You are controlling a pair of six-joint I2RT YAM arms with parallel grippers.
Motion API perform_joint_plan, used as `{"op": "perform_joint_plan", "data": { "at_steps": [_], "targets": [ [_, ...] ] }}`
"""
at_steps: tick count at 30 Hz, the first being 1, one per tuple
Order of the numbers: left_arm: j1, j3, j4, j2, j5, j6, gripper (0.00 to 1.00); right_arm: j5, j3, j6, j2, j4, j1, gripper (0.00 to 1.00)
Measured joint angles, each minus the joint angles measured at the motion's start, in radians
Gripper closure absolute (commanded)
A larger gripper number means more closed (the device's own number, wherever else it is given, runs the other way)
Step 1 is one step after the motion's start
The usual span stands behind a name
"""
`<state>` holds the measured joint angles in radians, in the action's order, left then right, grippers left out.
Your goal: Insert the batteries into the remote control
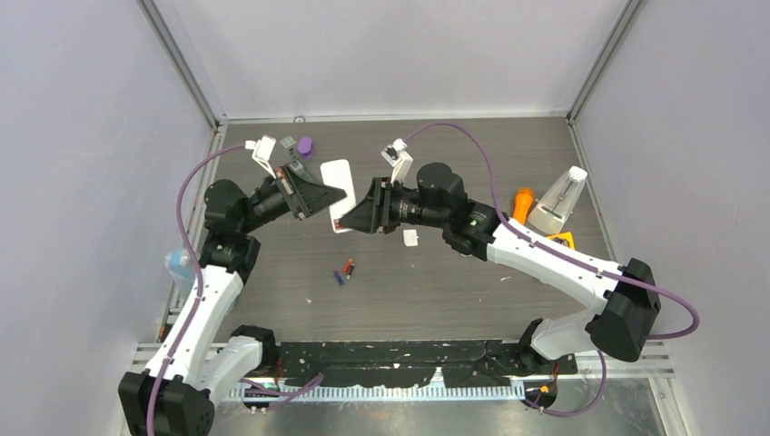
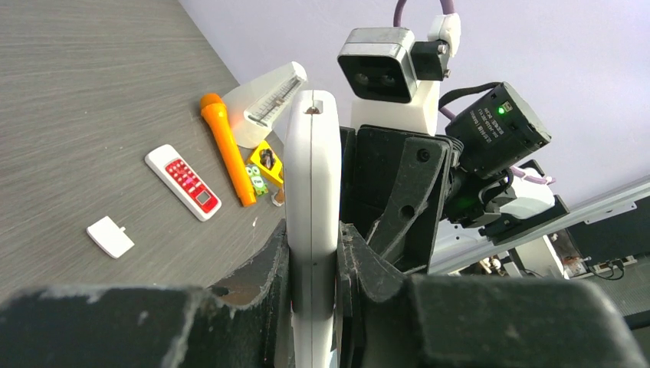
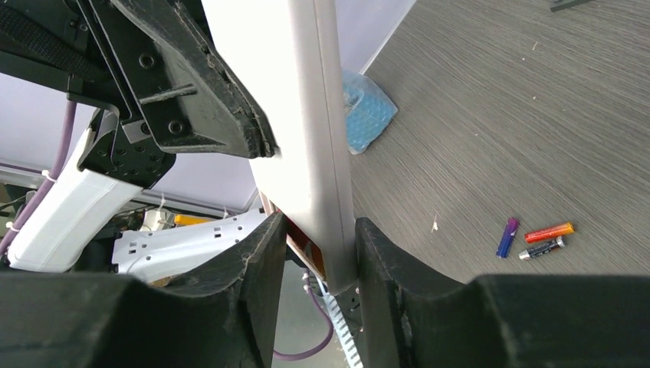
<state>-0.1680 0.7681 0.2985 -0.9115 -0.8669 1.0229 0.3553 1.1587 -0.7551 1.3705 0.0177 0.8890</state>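
White remote (image 1: 338, 173), clamped edge-on in both left claw (image 2: 313, 238) and right claw (image 3: 316, 230).

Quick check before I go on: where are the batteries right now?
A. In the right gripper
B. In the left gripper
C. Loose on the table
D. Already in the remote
C: the batteries lie loose on the table in front of the arms, while the left gripper clamps only the white remote and the right gripper has its fingers on either side of it.
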Motion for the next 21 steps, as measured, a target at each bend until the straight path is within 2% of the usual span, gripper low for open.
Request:
{"op": "perform_joint_plan", "data": {
  "at_steps": [6, 10, 11, 15, 17, 21],
  "targets": [
    [0.006, 0.000, 0.001, -0.010, -0.017, 0.022, 1.00, 0.010, 0.004, 0.019, 0.000, -0.018, 0.000, 0.68],
    [0.007, 0.000, 0.008, -0.014, -0.028, 0.031, 1.00, 0.023, 0.019, 0.032, 0.009, -0.037, 0.000, 0.66],
    [0.008, 0.000, 0.009, -0.015, -0.030, 0.034, 1.00, 0.027, 0.024, 0.036, 0.011, -0.043, 0.000, 0.64],
    [0.011, 0.000, 0.018, -0.017, -0.031, 0.044, 1.00, 0.027, 0.039, 0.045, 0.014, -0.061, -0.001, 0.33],
    [0.013, 0.000, 0.023, -0.017, -0.031, 0.048, 1.00, 0.018, 0.042, 0.047, 0.014, -0.081, -0.001, 0.23],
    [0.027, 0.000, 0.026, -0.017, -0.020, 0.043, 1.00, -0.006, 0.050, 0.049, 0.013, -0.122, -0.002, 0.15]
  ]
}}
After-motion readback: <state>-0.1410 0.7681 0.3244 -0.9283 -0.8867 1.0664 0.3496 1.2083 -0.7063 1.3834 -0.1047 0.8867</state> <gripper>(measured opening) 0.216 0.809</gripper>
